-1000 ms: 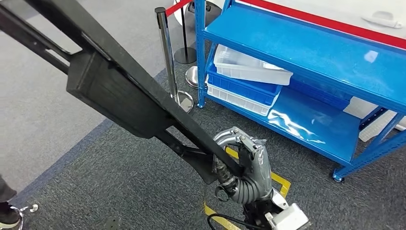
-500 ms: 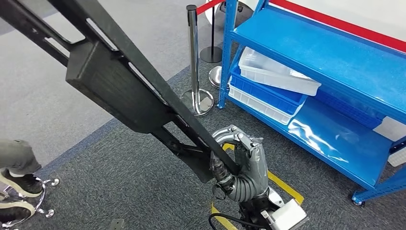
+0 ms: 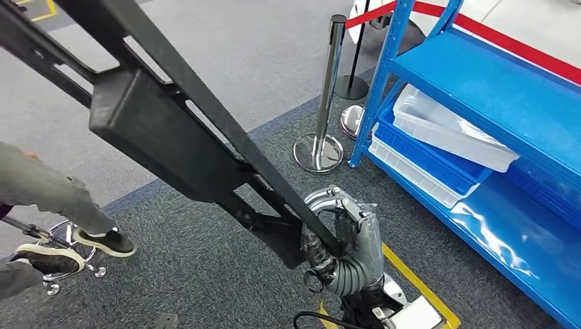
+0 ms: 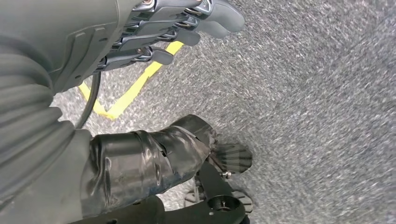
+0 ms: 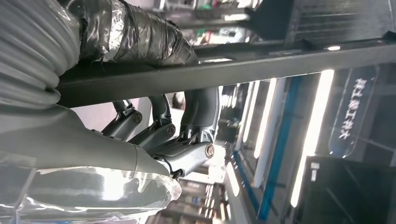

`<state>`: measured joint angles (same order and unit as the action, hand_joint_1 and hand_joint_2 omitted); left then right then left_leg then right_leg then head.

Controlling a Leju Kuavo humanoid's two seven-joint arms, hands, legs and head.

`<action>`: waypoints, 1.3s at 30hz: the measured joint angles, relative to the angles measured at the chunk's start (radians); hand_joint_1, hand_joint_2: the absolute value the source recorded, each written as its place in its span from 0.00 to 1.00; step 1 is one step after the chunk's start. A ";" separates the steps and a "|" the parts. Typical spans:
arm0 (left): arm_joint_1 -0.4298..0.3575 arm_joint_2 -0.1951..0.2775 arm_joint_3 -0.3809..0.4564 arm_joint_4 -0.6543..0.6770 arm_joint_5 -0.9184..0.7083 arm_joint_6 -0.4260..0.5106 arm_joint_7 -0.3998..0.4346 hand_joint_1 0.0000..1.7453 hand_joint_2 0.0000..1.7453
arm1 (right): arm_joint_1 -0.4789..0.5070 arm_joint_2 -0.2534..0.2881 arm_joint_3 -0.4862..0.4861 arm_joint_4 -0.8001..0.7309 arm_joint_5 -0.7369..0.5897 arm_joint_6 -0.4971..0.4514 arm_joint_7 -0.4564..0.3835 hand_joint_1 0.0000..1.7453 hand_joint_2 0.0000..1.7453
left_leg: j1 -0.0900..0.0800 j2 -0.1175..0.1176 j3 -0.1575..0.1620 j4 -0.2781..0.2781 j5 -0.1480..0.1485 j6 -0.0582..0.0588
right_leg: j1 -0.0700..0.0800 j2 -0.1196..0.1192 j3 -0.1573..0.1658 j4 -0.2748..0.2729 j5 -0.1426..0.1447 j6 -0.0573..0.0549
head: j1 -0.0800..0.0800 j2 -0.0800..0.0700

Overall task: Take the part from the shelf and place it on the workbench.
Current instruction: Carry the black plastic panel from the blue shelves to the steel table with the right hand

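head view, left to right: a person's leg and shoe point(image 3: 103, 241) stand on the carpet at the far left, near a small chrome stand point(image 3: 58, 236). the part point(image 3: 164, 137), a long black frame with a boxy block midway, crosses the picture on a diagonal, high end at the upper left, low end by the right hand point(image 3: 342, 243). that hand is clamped on the part's lower bar; in the right wrist view its fingers point(image 5: 159, 135) hook under the bar and the taped thumb lies over it, likely to keep the long lever from swinging while it is carried. the part is off the shelf, in the air over the floor; no counter in sight, so placing is yet to come. further right: a chrome stanchion point(image 3: 329, 89), then the blue shelf point(image 3: 479, 82) with a white tray point(image 3: 445, 130) on a blue tray point(image 3: 438, 164). the left hand point(image 4: 154, 32) hangs over carpet and yellow floor tape point(image 4: 126, 95), holding nothing, fingers loosely apart.
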<state>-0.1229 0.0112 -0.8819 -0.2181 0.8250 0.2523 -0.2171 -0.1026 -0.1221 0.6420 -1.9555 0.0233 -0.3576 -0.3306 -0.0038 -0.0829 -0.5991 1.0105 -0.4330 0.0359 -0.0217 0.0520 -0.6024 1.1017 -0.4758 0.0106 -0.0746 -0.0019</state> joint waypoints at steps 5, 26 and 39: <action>0.004 0.000 -0.001 0.000 -0.005 -0.003 -0.003 0.00 1.00 | 0.006 0.000 0.000 -0.002 -0.004 0.001 -0.003 1.00 1.00 | 0.010 -0.024 -0.030 0.025 -0.008 -0.031 | 0.000 0.009 0.020 -0.057 0.009 -0.014 | 0.002 0.000; -0.006 -0.013 -0.032 -0.006 -0.035 0.001 0.012 0.00 1.00 | 0.012 0.000 0.000 0.004 0.012 -0.022 0.008 1.00 1.00 | 0.002 0.059 0.007 -0.031 0.016 0.014 | 0.007 -0.059 -0.051 0.161 -0.129 0.015 | 0.001 0.000; -0.013 -0.015 -0.059 -0.014 -0.078 -0.020 0.016 0.00 1.00 | 0.042 -0.012 -0.004 -0.024 0.069 -0.098 0.053 1.00 1.00 | 0.013 0.040 -0.075 0.132 -0.068 -0.045 | -0.004 -0.028 0.026 -0.061 0.007 -0.019 | -0.008 0.000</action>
<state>-0.1360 -0.0034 -0.9411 -0.2317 0.7471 0.2321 -0.2008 -0.0609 -0.1343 0.6385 -1.9797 0.0920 -0.4553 -0.2779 0.0087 -0.0433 -0.6743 1.1421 -0.5013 -0.0087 -0.0255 0.0239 -0.5760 1.0410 -0.4691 -0.0084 -0.0823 -0.0019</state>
